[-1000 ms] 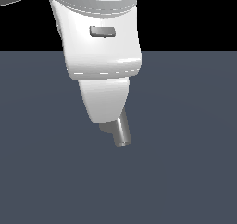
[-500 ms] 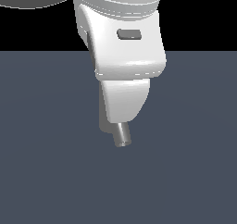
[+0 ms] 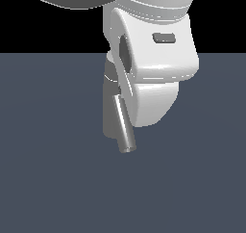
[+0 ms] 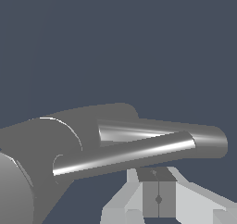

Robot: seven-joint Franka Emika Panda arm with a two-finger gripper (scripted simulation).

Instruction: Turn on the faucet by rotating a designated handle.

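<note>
Exterior view first: your big white arm hangs right in front of the camera and covers the faucet's handle and the right part of its top. You can see most of its upright grey body at the arm's left edge, standing mid-scene on the dark floor. The slanted spout pokes out below, angling down to the exterior view's right and ending in a round open tip. The arm sits this close, I judge, because you're lining up on the handle. From here the claw is hidden.

Now the wrist view: the thin handle runs straight out from the round cap, bright along its edge, much slimmer than the dull spout behind it. Your claw sits just beside the rod, and its pads look pressed together, nothing pinched. That placement suits a sideways push.
</note>
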